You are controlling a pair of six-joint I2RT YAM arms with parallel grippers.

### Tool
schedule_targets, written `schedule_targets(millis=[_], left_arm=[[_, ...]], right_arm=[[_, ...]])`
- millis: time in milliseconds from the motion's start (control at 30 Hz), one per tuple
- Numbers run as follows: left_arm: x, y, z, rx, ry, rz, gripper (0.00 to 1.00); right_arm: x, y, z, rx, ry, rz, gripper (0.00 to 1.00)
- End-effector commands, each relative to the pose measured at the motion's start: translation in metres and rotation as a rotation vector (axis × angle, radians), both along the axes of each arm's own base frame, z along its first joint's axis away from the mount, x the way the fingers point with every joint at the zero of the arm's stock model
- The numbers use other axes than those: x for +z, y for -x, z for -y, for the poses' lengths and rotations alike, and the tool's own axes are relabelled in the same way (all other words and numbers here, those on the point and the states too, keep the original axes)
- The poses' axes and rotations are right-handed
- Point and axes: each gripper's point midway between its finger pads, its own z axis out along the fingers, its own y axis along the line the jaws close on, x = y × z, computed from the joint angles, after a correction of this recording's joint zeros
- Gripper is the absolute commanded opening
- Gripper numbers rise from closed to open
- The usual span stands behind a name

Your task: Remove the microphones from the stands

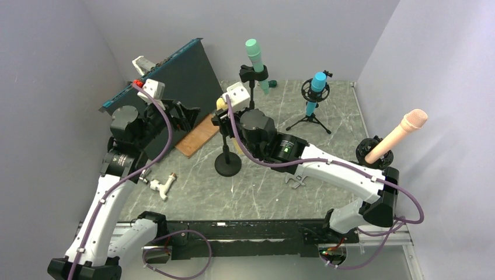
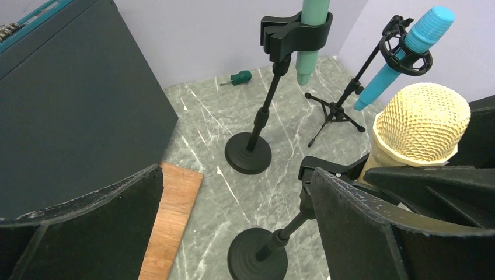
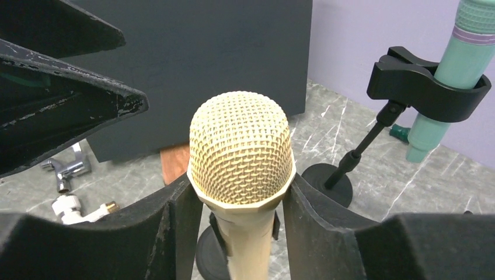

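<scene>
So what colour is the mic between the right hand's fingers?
Pale yellow microphone; right wrist view shows it best.

A dark board (image 1: pixel 187 87) is stood at the upper left of the overhead view. A wooden plank (image 1: pixel 198 137) is laid flat at its foot on the grey marbled counter (image 1: pixel 262 192). A green microphone (image 1: pixel 255 58) is clipped in a black stand (image 2: pixel 265 111) at top centre. To its right, a blue microphone (image 1: pixel 316 87) is held in a ring mount on a small tripod (image 1: pixel 309 121). A pink microphone (image 1: pixel 403 131) is seated, tilted, in a black holder (image 1: pixel 373 154) at the right edge. A tap fitting (image 1: pixel 162 185) is laid at lower left. A green-handled screwdriver (image 2: pixel 239 77) is seen by the back wall.
</scene>
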Motion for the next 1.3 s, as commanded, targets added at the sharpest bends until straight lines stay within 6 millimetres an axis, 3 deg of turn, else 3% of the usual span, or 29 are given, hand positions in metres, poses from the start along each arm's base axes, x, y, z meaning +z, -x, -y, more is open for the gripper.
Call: schedule_targets(millis=[0,267,400,533,733,833,1000,1267], left_arm=[[0.008,-0.002,0.002,-0.007,0.020,0.021,0.99],[0.010,0.005,0.016,-0.101,0.019,0.034,0.99],[0.013,0.016,0.032,-0.214,0.016,0.064,0.99],[0.018,0.049,0.063,-0.485,-0.039,0.155,0.99],[0.010,0.058,0.063,-0.522,-0.109,0.215,0.99],[-0.001,0.067,0.076,-0.629,-0.092,0.230,0.99],[-0.017,0.063,0.088,-0.726,-0.107,0.136,0.99],[-0.038,0.047,0.097,-0.719,-0.124,0.120,0.99]], right_arm=[[0.026,-0.001,0.006,-0.014,-0.051,0.087,0.40],[0.030,0.004,0.016,0.020,-0.026,0.158,0.00],[0.031,0.013,0.018,0.157,-0.010,0.185,0.00],[0.016,0.024,0.012,0.401,0.017,0.139,0.00],[0.007,0.026,0.018,0.602,-0.039,0.071,0.00],[0.003,0.030,0.015,0.662,-0.041,0.048,0.00],[0.003,0.037,0.013,0.724,-0.040,0.043,0.00],[-0.001,0.031,0.007,0.737,-0.036,0.032,0.00]])
